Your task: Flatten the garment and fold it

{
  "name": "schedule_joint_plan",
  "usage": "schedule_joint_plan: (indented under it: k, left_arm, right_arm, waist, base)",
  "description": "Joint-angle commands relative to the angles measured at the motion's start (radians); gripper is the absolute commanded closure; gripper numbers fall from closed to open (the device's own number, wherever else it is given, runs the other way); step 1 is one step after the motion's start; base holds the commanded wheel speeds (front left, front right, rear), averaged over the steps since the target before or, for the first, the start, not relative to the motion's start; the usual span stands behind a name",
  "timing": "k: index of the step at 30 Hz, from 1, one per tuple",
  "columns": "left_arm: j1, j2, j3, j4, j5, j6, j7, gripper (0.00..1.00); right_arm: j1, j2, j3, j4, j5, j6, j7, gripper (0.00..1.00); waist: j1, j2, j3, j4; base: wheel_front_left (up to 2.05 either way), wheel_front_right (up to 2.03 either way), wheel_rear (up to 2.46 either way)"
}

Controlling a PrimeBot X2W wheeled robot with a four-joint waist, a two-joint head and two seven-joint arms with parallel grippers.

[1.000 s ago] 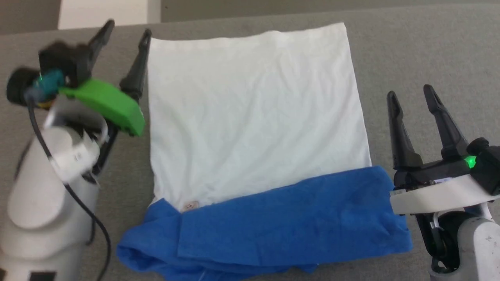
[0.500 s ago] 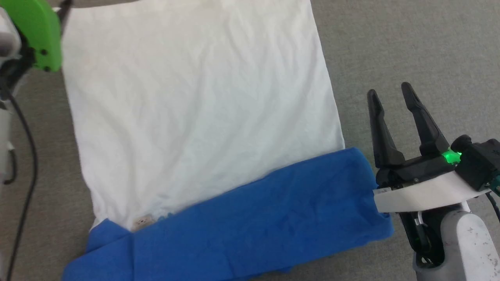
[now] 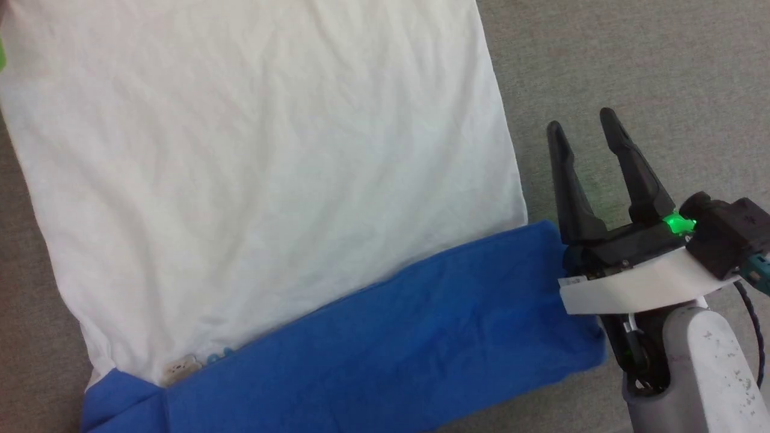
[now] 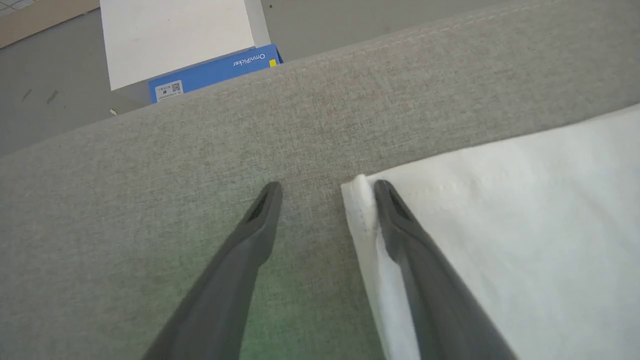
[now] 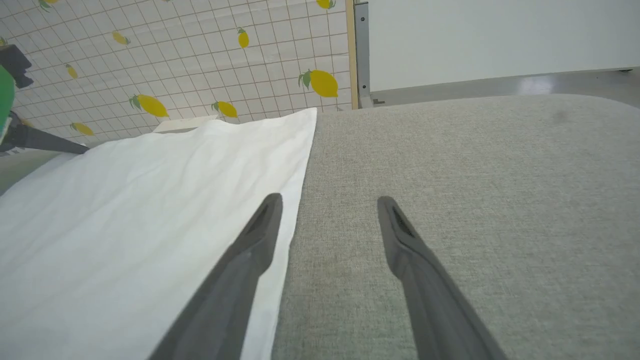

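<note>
From the head camera I see the shirt (image 3: 258, 180) lying flat on the gray counter (image 3: 631, 60). Its white body is spread wide with light creases. A blue panel (image 3: 391, 355) is folded across the near edge, and a small printed mark (image 3: 183, 367) sits at the white-blue seam, low on my left.

My right end effector (image 3: 580, 120) hovers over bare counter just beside the shirt's right edge. Its 2 fingers are spread and hold nothing. Its base sits by the right end of the blue panel, and a green light (image 3: 677, 224) glows on the wrist. In the right wrist view, 1 finger (image 5: 260, 230) lies over the white edge and the other (image 5: 400, 235) over bare counter. I cannot tell whether either touches down.

My left end effector (image 4: 326, 186) is at the shirt's far left corner, also spread wide. In the left wrist view, the finger (image 4: 395, 220) on the right lies over the hemmed corner, which bunches up slightly beside its tip. The other finger (image 4: 260, 215) is over bare counter. Nothing is pinched between them.

Beyond the counter's far edge I see a blue box (image 4: 215, 72) and a white board (image 4: 175, 40). The right wrist view shows a lemon-print tiled wall (image 5: 175, 60).
</note>
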Motion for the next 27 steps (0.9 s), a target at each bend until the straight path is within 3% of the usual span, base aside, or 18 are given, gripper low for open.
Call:
schedule_joint_plan:
  k: [1,5,11,19,27]
  left_arm:
    - [0.030,-0.005,-0.018,-0.004,-0.016,0.005,0.066,1.00]
    - [0.034,-0.014,-0.024,-0.041,-0.025,0.001,0.060,1.00]
    - [-0.001,-0.032,-0.062,-0.063,-0.003,-0.027,0.018,1.00]
    - [-0.069,-0.091,-0.102,-0.054,-0.001,-0.062,-0.045,1.00]
    - [-0.122,-0.142,-0.149,-0.051,-0.002,-0.100,-0.105,1.00]
  right_arm:
    - [-0.043,0.002,0.011,-0.003,-0.023,-0.001,0.012,0.00]
    - [-0.125,0.002,0.010,0.000,-0.070,-0.001,0.070,0.00]
    - [-0.383,0.002,-0.033,0.088,-0.130,-0.001,0.269,0.00]
    - [-0.768,0.002,-0.130,0.415,-0.083,-0.001,0.562,0.00]
    - [-0.967,0.002,-0.244,0.681,-0.206,-0.001,0.739,0.00]
  waist:
    - [-0.0001,0.0000,0.004,0.014]
    - [-0.0001,0.0000,0.004,0.028]
    - [-0.0001,0.0000,0.015,0.075]
    - [-0.0001,0.0000,0.042,0.152]
    - [-0.0001,0.0000,0.074,0.222]
  base:
    - [0.00,0.00,0.00]
    - [0.00,0.00,0.00]
    - [0.00,0.00,0.00]
    - [0.00,0.00,0.00]
    - [0.00,0.00,0.00]
